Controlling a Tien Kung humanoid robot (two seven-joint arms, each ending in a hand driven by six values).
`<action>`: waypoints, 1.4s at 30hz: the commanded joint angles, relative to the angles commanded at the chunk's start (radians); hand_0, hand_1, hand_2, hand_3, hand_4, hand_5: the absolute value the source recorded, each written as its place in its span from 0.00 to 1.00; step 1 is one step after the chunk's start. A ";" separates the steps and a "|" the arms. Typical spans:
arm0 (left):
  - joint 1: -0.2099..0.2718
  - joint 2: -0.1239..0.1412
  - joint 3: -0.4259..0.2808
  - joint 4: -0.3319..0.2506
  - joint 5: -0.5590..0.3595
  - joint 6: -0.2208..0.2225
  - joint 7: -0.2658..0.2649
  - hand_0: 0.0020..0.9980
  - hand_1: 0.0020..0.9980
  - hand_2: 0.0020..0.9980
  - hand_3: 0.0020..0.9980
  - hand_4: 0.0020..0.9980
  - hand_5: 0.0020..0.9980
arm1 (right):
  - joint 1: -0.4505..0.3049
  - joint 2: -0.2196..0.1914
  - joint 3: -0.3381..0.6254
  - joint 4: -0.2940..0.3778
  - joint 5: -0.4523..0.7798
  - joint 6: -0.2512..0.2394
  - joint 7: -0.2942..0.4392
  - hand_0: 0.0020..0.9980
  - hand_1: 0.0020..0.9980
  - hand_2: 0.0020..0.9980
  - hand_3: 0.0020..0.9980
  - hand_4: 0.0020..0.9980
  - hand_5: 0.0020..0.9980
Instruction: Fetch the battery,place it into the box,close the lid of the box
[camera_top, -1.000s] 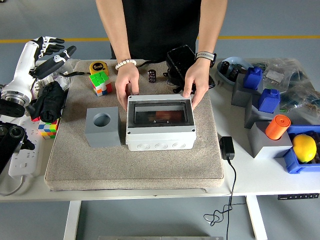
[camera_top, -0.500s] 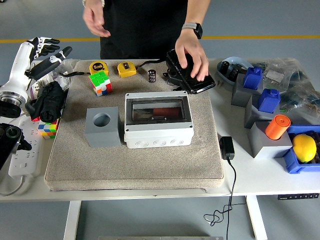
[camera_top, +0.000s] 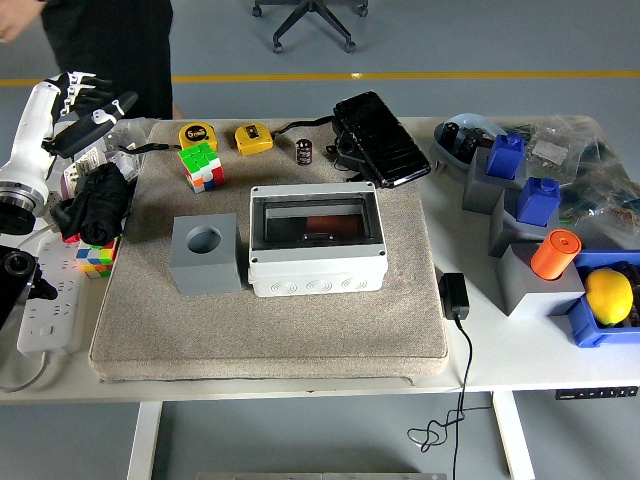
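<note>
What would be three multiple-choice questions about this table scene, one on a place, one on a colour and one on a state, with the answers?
1. Where does the grey block with the round hole stand?
A. left of the white box
B. on top of the white box
C. on the blue bin

2. What colour is the cylinder on the grey stand at the right?
A. green
B. orange
C. purple

3. How is the lid of the white box?
A. taken off and lying on the mat
B. standing upright and open
C. down, flat over the box

Answers:
1. A, the block stands on the mat beside the box's left wall.
2. B, it is plainly orange.
3. C, the clear lid lies flat in its frame, with something reddish dimly seen under it.
</note>
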 joint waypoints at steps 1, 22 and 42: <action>0.001 0.000 -0.001 0.000 0.000 0.000 0.000 0.73 0.70 0.66 0.65 1.00 0.65 | 0.000 0.000 0.000 0.000 0.000 0.000 0.000 0.72 0.68 0.68 0.65 1.00 0.58; -0.003 0.000 -0.016 -0.002 0.003 -0.002 0.000 0.73 0.70 0.66 0.65 1.00 0.65 | 0.000 0.000 -0.003 -0.005 0.004 0.001 -0.001 0.73 0.68 0.68 0.65 1.00 0.58; 0.005 -0.002 -0.016 -0.004 0.002 -0.005 0.001 0.73 0.70 0.66 0.65 1.00 0.65 | -0.002 0.000 -0.003 -0.003 0.007 0.009 -0.016 0.73 0.69 0.68 0.65 1.00 0.58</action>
